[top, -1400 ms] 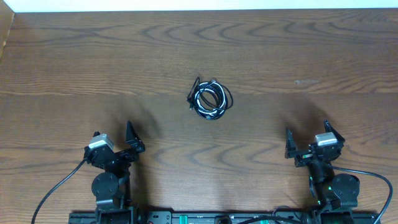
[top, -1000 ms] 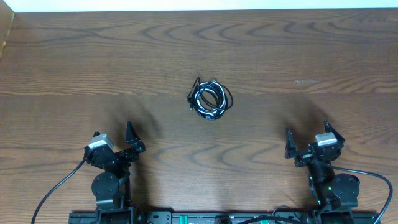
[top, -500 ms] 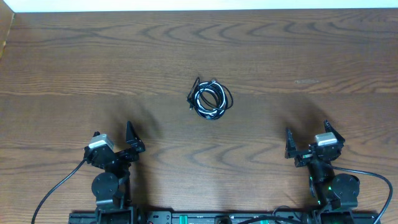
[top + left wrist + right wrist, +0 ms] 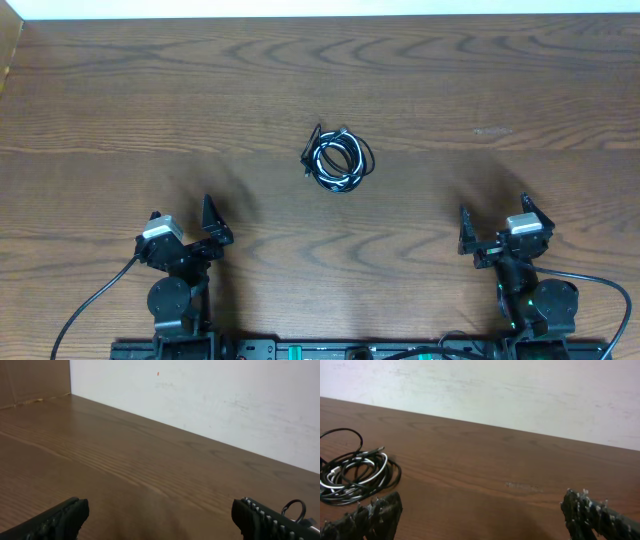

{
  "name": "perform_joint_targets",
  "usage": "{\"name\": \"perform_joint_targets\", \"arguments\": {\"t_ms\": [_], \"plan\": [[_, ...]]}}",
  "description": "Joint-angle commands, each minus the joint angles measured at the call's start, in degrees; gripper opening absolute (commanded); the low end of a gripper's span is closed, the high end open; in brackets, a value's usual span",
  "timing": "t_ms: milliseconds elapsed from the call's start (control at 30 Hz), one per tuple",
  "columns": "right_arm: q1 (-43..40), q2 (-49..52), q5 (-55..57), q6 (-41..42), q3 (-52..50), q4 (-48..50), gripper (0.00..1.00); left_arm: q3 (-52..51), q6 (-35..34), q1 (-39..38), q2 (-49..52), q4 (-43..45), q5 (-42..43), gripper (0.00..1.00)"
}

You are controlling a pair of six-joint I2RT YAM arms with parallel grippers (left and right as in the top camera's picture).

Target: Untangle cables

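The table (image 4: pixel 200 100) is dark brown wood with bold wavy grain, smooth, with a soft low sheen; a pale scuff (image 4: pixel 492 131) dulls it right of centre. The cables (image 4: pixel 337 160) have slick plastic-looking sheaths, some black, some whitish-silver, and they catch small glints. In the wrist views the wall (image 4: pixel 225 400) along the top is white and matt, faintly smudged and scratched. A brown panel (image 4: pixel 30 380) at upper left looks flat and dull, like cardboard. The left gripper (image 4: pixel 162 524) and right gripper (image 4: pixel 485 520) have fingers (image 4: pixel 592 516) of matt black material with rough, toothed edges.
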Motion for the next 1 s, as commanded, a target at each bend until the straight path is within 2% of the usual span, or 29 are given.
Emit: {"name": "perform_joint_targets", "arguments": {"t_ms": [0,967], "plan": [[-0.5,-0.3,0.4,-0.5,-0.1,-0.2,0.99,-0.7,0.5,-0.1,0.2,-2.7,-1.2,0.98],[-0.5,-0.3,0.4,-0.6,-0.1,0.4,0.99,-0.7,0.5,-0.1,0.2,-2.7,-1.2,0.98]]}}
